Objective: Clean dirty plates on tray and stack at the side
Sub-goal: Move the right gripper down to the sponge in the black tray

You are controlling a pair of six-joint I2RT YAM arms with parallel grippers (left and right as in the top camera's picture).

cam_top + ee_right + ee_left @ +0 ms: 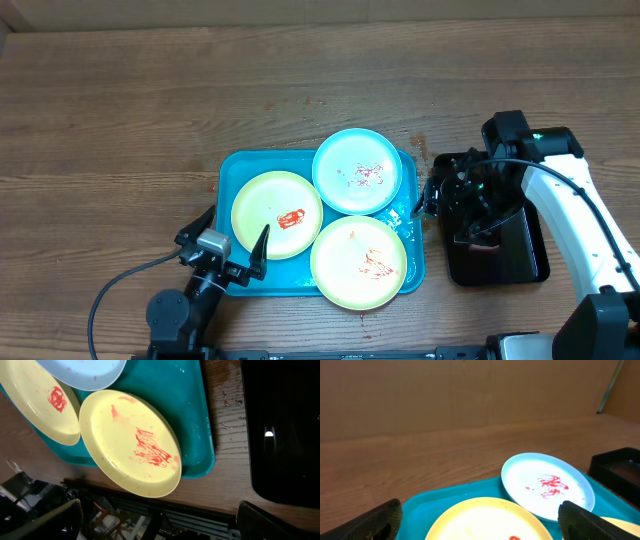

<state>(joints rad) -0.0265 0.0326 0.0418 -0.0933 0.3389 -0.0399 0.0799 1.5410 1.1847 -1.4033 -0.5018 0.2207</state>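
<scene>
I see all three plates on tray (250, 162), each red-smeared: blue plate (357, 171) far right, left yellow-green plate (276, 214), near yellow-green plate (358, 262). Left gripper (226, 243) spread wide at tray's near-left corner. Right gripper (159, 522) also spread, by black tray (505, 255).

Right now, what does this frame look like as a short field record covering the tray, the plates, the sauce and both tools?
tray: turquoise, holds all three plates
blue plate: back right, red specks
left yellow plate: one red smear
front yellow plate: red smears, overhangs the near rim
black tray: on the table, right of the tray
left tool: open, at the left yellow plate
right tool: open, by the black tray
stacked aside: none yet
</scene>
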